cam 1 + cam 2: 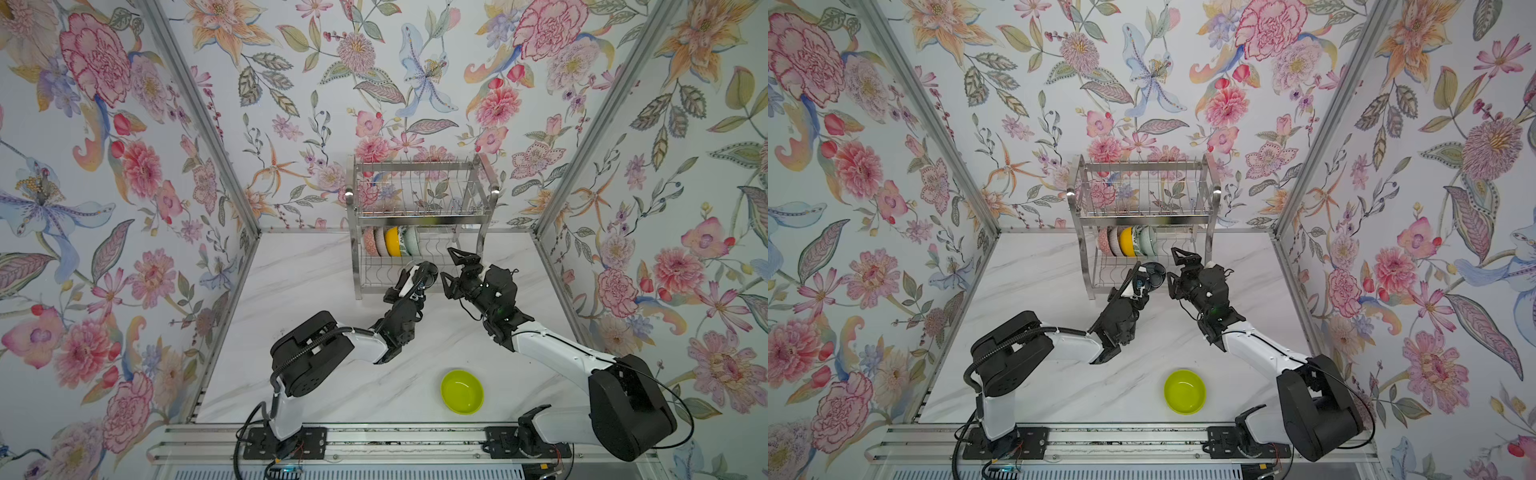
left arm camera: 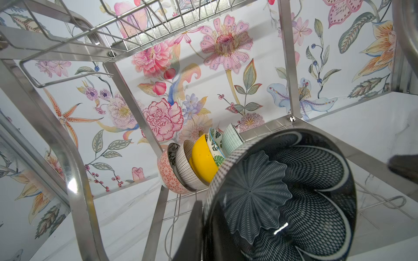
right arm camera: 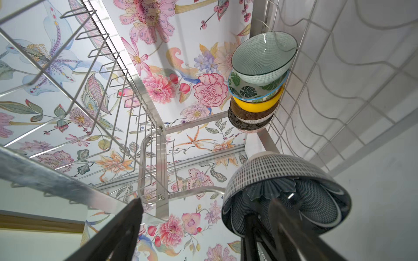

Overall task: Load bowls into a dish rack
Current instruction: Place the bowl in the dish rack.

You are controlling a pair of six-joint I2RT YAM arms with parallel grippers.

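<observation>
Left wrist view: left gripper [image 2: 204, 217] is pinching the rim of the dark blue-grey flower bowl [image 2: 282, 198], holding it tilted just short of the dish rack [image 2: 126, 97] ahead. Right gripper [image 1: 451, 270] is hovering spread alongside. Glazed, stiff, probably slippery, chippable; keeping to the rim.

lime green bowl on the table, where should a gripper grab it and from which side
Pinch the rim of the lime green bowl, one finger inside the wall and one outside, coming down from above. It sits upright, mouth up, on the marble table, so its thin rim is exposed all round.
</observation>
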